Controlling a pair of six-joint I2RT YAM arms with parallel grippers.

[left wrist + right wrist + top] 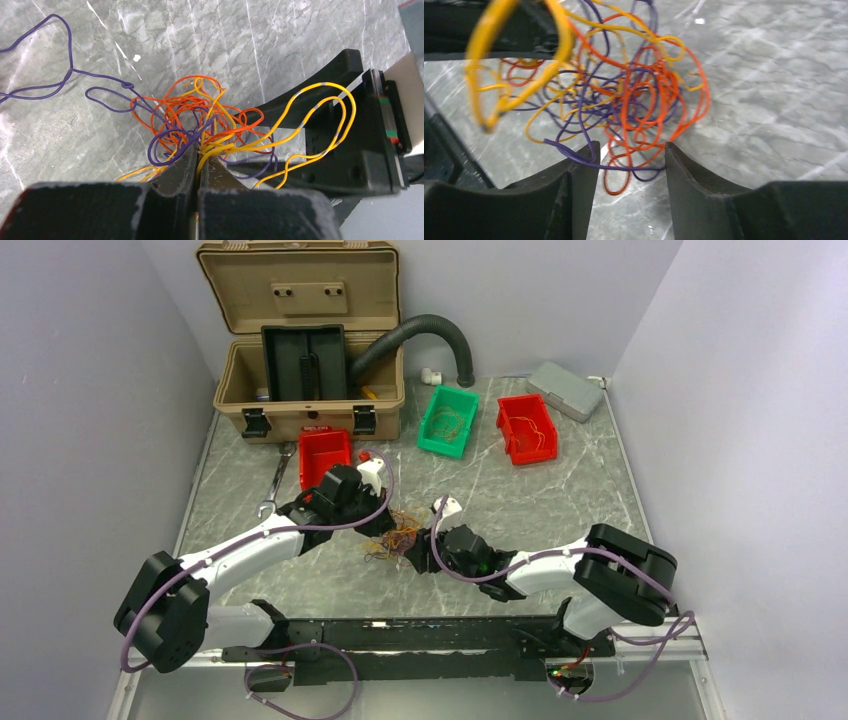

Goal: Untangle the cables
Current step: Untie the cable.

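The cables (397,533) are a small tangle of thin orange, yellow and purple wires on the marble table between my two arms. My left gripper (385,525) is shut on a few yellow strands at the tangle's edge (198,152). The rest of the knot (200,117) spreads out in front of it, and one purple wire (60,75) trails off to the left. My right gripper (418,550) faces the tangle from the other side. Its jaws are open (631,150), with an orange loop (616,182) and a purple strand lying across the gap. The yellow loops (509,60) hang close to the right wrist camera.
An open tan toolbox (300,340) with a black hose (430,335) stands at the back. A red bin (325,455) sits just behind the left arm. A green bin (449,420), a second red bin (527,428) and a grey box (566,390) sit at the back right. A wrench (275,480) lies on the left.
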